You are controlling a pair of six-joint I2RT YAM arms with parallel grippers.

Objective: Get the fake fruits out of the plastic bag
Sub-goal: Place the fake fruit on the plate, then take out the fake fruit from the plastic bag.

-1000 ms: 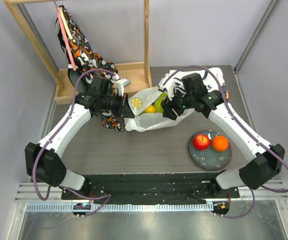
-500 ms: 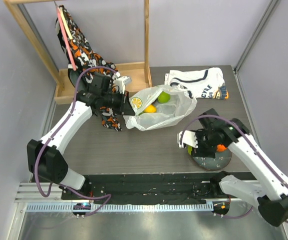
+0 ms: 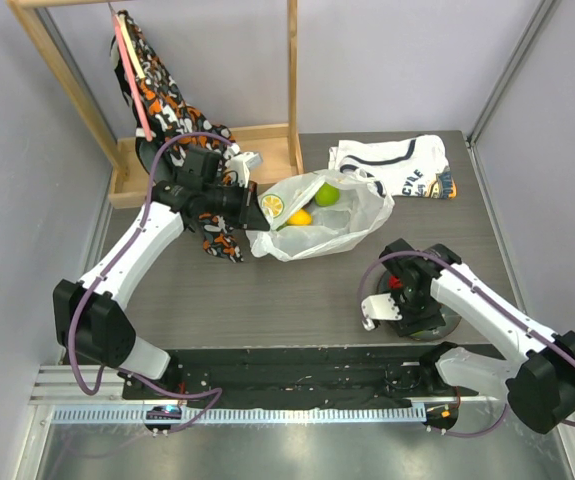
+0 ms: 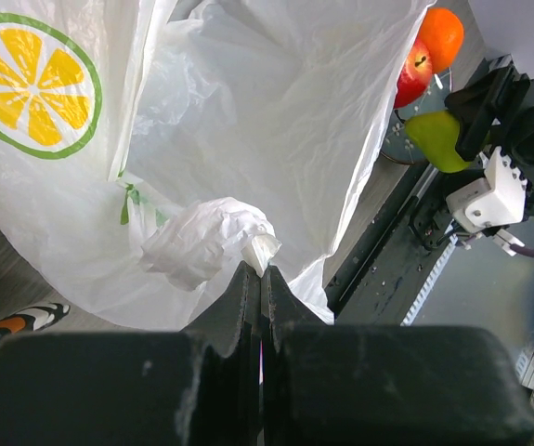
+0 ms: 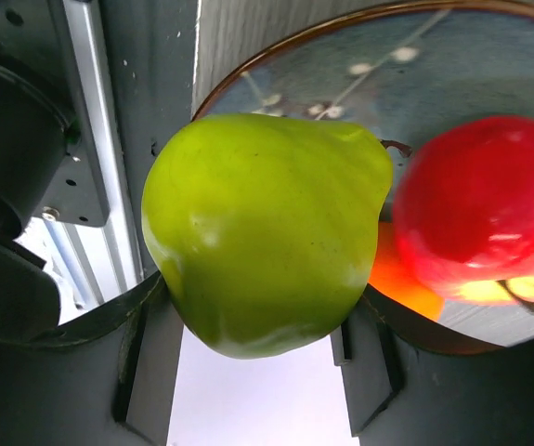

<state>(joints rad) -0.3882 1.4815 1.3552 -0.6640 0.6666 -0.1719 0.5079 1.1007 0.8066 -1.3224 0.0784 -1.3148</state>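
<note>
My right pincer (image 5: 257,325) pinches a green pear (image 5: 267,223) over the plate (image 5: 489,65) at four o'clock, beside red apple (image 5: 489,214) and orange (image 5: 401,279); green apple (image 3: 327,193) and lemon (image 3: 300,217) wait in the plastic bag (image 3: 337,232).

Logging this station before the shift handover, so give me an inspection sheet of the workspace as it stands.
Surface: dark table, plate near the right arm.
Job's things: plastic bag holds a green fruit and a yellow fruit; red apple and orange on the plate.
Clutter: folded white shirt at the far edge; patterned cloth on a wooden rack.
Grippers: left gripper shut on the plastic bag; right gripper shut on a green pear over the plate's edge.
Cables: purple cables loop along both arms.
Surroundings: grey walls.
</note>
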